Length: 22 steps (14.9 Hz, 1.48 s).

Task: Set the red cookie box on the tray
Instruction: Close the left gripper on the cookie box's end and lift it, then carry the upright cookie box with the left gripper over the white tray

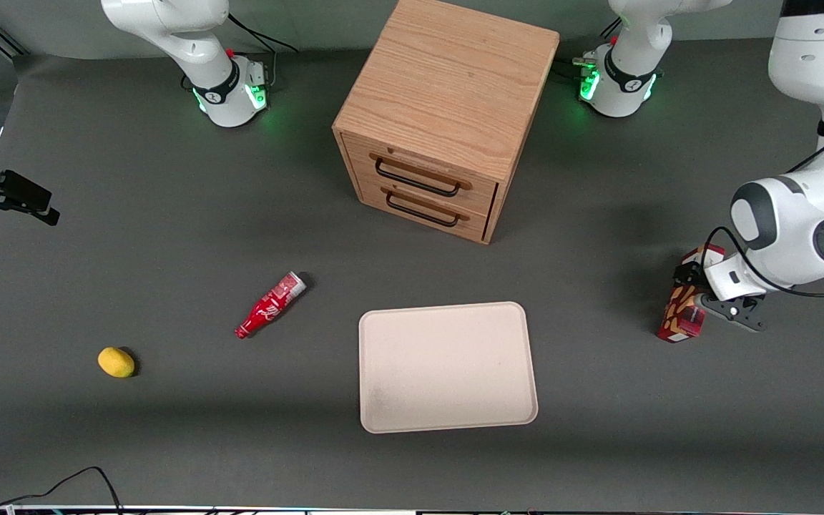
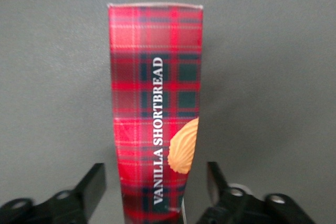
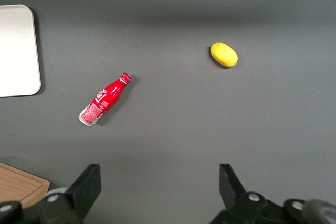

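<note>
The red cookie box (image 1: 678,318) is a slim dark-red plaid carton with a tan cookie picture. It rests on the grey table toward the working arm's end, well apart from the tray. The left wrist view shows it lengthwise (image 2: 155,77) with "VANILLA SHORTBREAD" printed on it. My left gripper (image 1: 698,299) is low over the box, and in the left wrist view it (image 2: 156,179) is open, one finger on each side of the box's near end with a small gap on both sides. The beige tray (image 1: 448,365) lies flat and bare near the front camera, and its corner shows in the right wrist view (image 3: 16,51).
A wooden two-drawer cabinet (image 1: 440,114) stands farther from the front camera than the tray. A small red bottle (image 1: 269,306) lies on its side beside the tray, toward the parked arm's end. A yellow lemon-like fruit (image 1: 116,362) lies farther that way.
</note>
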Tool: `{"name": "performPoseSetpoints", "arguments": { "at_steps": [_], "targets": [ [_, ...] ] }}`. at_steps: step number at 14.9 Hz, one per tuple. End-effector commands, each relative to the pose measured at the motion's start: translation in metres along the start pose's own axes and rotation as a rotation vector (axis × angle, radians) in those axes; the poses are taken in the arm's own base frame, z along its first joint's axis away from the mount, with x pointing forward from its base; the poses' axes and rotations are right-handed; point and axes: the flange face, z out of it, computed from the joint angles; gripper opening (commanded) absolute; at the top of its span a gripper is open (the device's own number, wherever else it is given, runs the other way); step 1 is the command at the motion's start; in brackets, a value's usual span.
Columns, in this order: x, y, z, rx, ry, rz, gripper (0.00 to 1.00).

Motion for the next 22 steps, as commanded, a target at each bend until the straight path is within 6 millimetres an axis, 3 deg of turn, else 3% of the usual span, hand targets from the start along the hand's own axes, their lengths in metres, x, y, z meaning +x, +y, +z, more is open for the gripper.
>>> {"name": "performPoseSetpoints", "arguments": {
  "at_steps": [1,4,7,12,14,15,19,21,22],
  "targets": [
    [-0.001,0.001,-0.002,-0.015,0.021,-0.012,0.0],
    [-0.001,0.0,-0.004,-0.02,0.018,-0.012,0.0],
    [0.004,-0.005,-0.028,-0.036,0.015,-0.013,0.0],
    [0.027,-0.006,-0.152,-0.124,-0.033,-0.075,0.0],
    [0.038,0.003,-0.207,-0.141,-0.066,-0.132,0.0],
    [0.042,0.01,-0.236,-0.143,-0.084,-0.175,0.0],
    [0.067,0.08,-0.336,-0.153,-0.124,-0.337,0.0],
    [0.078,0.119,-0.367,-0.151,-0.116,-0.438,0.0],
    [0.089,0.143,-0.371,-0.154,-0.108,-0.47,0.0]
  ]
}}
